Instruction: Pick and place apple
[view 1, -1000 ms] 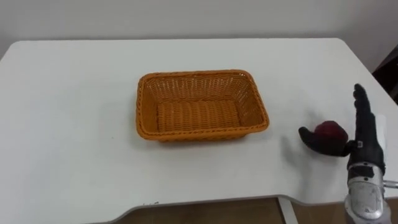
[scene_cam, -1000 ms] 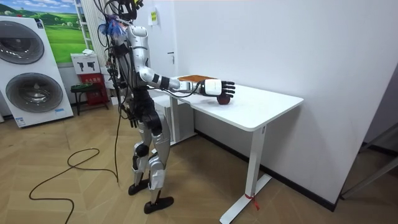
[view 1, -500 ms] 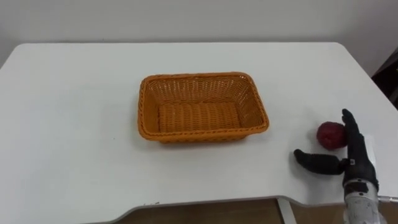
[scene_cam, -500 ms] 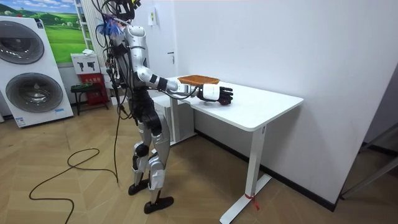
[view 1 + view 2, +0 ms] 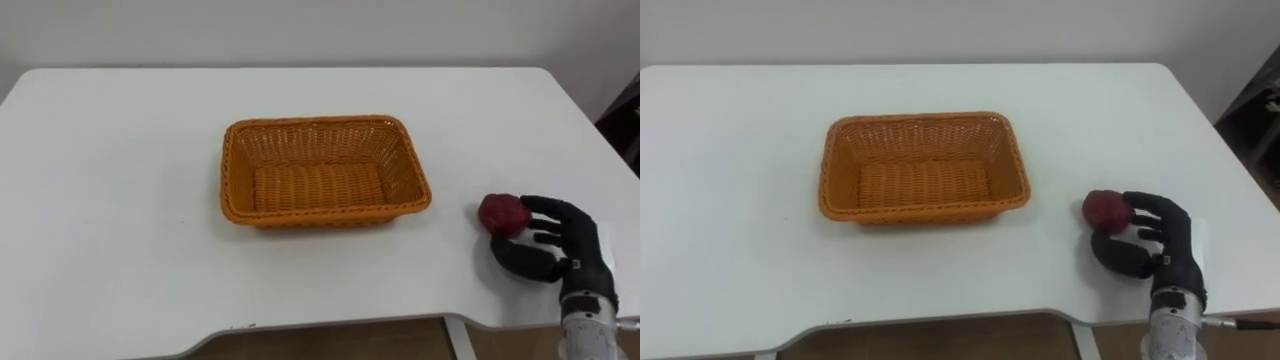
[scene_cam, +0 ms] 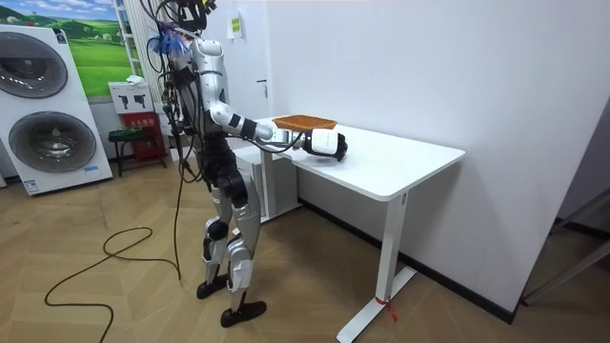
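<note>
Curling round the apple [image 5: 503,214] now, the right hand [image 5: 562,248] is doing what it was not doing half a second ago. Then its fingers were standing straight beside the fruit with the thumb stretched out low. Now the dark fingers [image 5: 548,207] are bending over the apple's far side while the thumb is tucking in beneath and in front. The apple is also sitting a little nearer the basket [image 5: 232,172] than it was, so the hand seems to be nudging it along as it closes. The apple is not yet looking lifted; it is resting near the right-hand edge of the surface [image 5: 120,150], well apart from the basket. By the look of it the grasp is forming, and the lift and carry to the basket are still to come.

The apple is reading as a small, dark red, roundish thing with a smooth, slightly lumpy skin, likely to roll if pinched off-centre. The basket is showing as orange wicker, rectangular, tightly woven, with sloping walls and a braided rim, open-topped and holding nothing. The surface is looking plain white, smooth and matt, with rounded corners.
</note>
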### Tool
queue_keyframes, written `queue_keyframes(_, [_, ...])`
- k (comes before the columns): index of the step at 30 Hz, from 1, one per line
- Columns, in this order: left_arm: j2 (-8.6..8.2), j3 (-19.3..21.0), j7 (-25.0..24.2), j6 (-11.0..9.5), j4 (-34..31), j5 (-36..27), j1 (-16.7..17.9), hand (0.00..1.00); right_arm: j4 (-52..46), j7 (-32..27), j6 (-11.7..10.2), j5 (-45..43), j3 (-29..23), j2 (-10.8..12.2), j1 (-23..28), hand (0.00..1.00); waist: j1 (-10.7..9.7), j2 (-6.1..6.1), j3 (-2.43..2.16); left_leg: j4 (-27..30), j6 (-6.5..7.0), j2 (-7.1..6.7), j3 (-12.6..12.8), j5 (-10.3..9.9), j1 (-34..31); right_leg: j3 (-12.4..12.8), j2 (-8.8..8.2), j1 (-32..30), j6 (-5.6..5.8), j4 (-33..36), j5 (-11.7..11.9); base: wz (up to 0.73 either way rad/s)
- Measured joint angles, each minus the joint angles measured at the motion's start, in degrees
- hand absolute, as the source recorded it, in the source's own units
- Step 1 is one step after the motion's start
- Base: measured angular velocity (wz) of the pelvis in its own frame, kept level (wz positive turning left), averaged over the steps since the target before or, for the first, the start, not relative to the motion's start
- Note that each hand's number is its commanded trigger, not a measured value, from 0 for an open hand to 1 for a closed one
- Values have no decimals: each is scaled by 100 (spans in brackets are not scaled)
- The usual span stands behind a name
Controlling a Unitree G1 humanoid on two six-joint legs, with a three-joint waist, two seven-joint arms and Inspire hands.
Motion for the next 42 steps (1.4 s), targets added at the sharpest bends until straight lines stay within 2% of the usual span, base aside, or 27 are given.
queue_keyframes(19, [-6, -15, 331, -1, -33, -72, -22, 0, -16, -6, -53, 4, 17, 3, -10, 100, 25, 5, -1, -53, 0, 0, -2, 0, 18, 0, 7, -7, 1, 2, 0, 0])
queue_keyframes(23, [-6, -31, 346, -27, 9, -111, -55, 0, -118, -2, -48, 73, 123, 9, -11, 100, 38, 35, 3, -52, 0, 0, 12, 0, 24, 2, 6, -7, 2, 1, 1, 0])
queue_keyframes(25, [-18, -33, 346, -80, 84, -118, -79, 0, -282, 0, -48, 164, 146, 30, -12, 100, 41, 52, -4, -52, 0, -4, 10, 0, 22, 2, 3, -9, 3, 4, 2, 0])
queue_keyframes(31, [-39, -30, 344, -107, 231, -218, -106, 0, -1102, -143, -54, 390, 174, 31, -112, 100, 38, 188, 23, -51, 0, -5, 8, 1, 13, -4, 0, -17, 4, 5, 2, 0])
queue_keyframes(38, [-41, -22, 351, -120, 493, -180, -71, 0, -1556, -257, -62, 403, 175, 32, -288, 100, 55, 118, 6, -38, 0, -4, -1, 1, -10, -19, -4, -26, 4, 0, 2, 0])
queue_keyframes(42, [-42, -33, 316, -104, 499, -154, -63, 0, -2131, -272, -64, 236, 198, 34, -288, 100, 86, 137, -7, -15, 0, -1, 7, 1, -85, 0, 0, -128, 2, 18, 4, 0])
